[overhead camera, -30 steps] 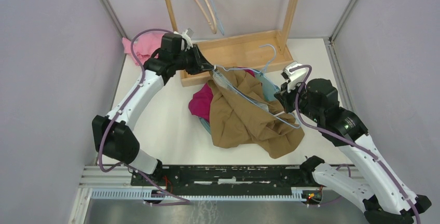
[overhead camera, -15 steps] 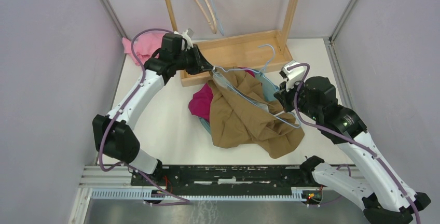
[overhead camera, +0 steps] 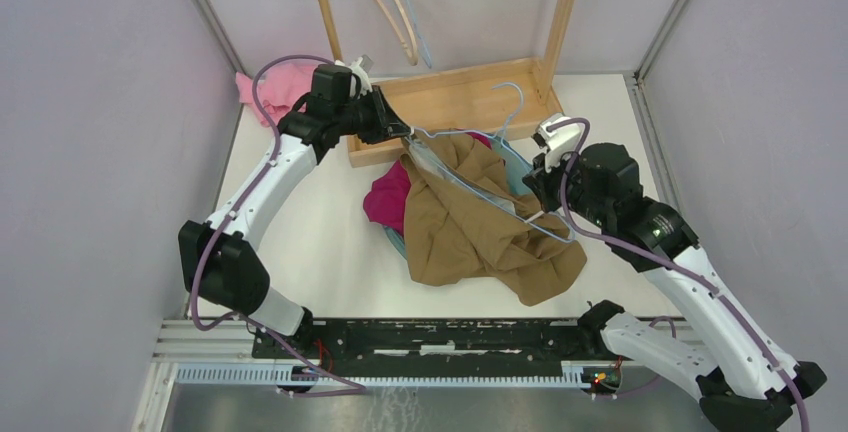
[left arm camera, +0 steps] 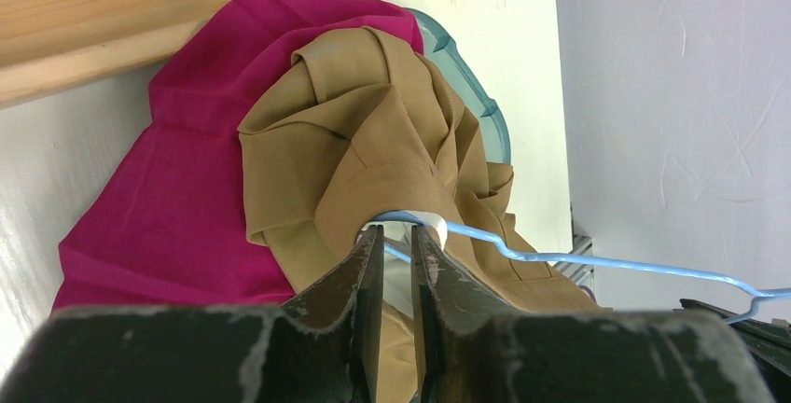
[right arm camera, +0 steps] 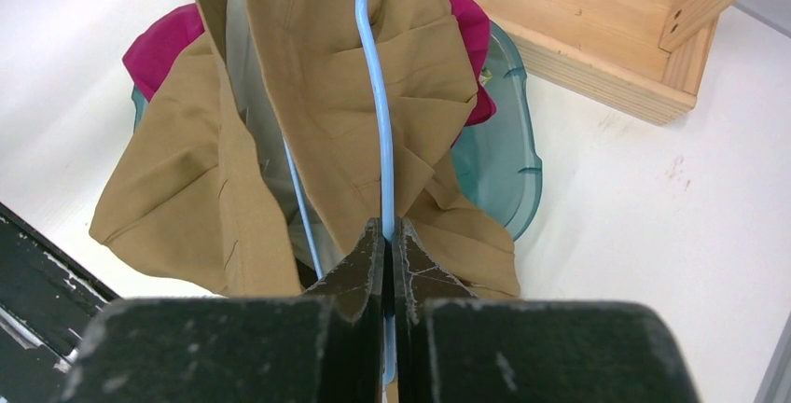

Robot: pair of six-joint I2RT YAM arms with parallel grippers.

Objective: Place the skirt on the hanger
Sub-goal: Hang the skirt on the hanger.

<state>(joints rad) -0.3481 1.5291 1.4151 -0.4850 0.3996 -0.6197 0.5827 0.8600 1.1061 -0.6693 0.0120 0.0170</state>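
Overhead, the left pincer [left arm camera: 397, 235] pinched the far end of the blue hanger [right arm camera: 371, 95] against the tan skirt [overhead camera: 460, 227]; the right pincer [right arm camera: 387, 233] squeezed its wire.

The left arm [overhead camera: 255, 197] and right arm [overhead camera: 700, 287] have white shells, black joints, purple cables [overhead camera: 256, 97] and scuffed black claw fingers [left arm camera: 354, 328].

Crumpled tan skirt [overhead camera: 470, 237] in middle of white table [overhead camera: 320, 237], lying partly over teal basin [overhead camera: 518, 164] and magenta cloth [overhead camera: 388, 200]. Light blue hanger [overhead camera: 480, 190] runs slantwise across skirt, hook pointing toward wooden rack [overhead camera: 450, 102]. At far-left end of hanger, left gripper [overhead camera: 405, 133] clamps it; near right end, right gripper [overhead camera: 537, 197] is closed on wire. Small pink cloth [overhead camera: 268, 82] behind left arm, at far-left corner
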